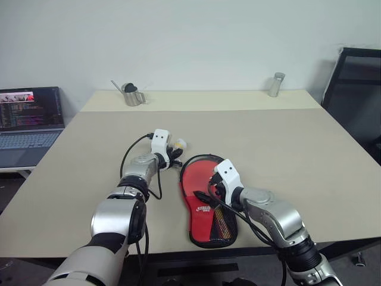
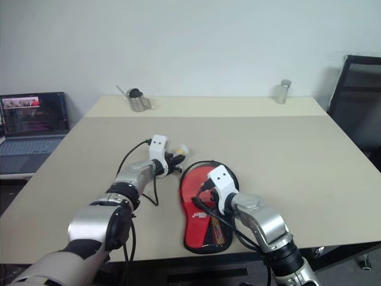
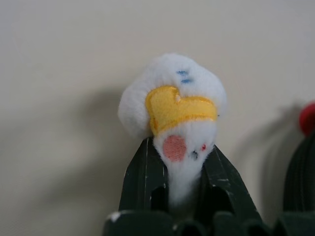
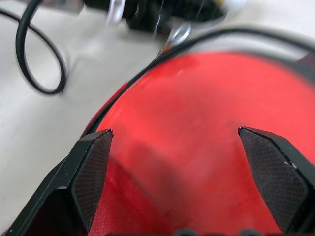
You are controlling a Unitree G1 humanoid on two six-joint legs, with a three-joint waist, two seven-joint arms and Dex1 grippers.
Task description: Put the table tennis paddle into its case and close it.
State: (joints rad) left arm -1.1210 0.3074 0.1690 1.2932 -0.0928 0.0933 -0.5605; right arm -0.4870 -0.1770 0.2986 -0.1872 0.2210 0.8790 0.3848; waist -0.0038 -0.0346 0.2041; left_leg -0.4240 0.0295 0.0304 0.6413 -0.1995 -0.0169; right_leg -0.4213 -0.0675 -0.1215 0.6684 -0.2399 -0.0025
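The black case [image 1: 205, 241] lies open on the beige table in front of me, red cover with a mesh panel [image 1: 224, 223] showing at its near end. The table tennis paddle [image 1: 193, 179] rests inside it, red blade up. My left gripper [image 1: 175, 154] is just left of the case's far rim, shut on the case's pull tag [image 3: 172, 103], a fluffy white and yellow tag that sticks up from between its fingers [image 3: 142, 182]. Over the blade [image 4: 197, 123] hovers my right gripper [image 4: 174, 132], open, its fingers [image 4: 93, 167] spread wide with nothing between them.
An open laptop [image 1: 30, 119] sits on a side desk at the left. At the table's far edge stand a metal watering can [image 1: 132, 95] and a metal cylinder [image 1: 275, 84]. A black chair [image 1: 357, 89] is at the right. A black cable [image 1: 128, 158] loops beside my left wrist.
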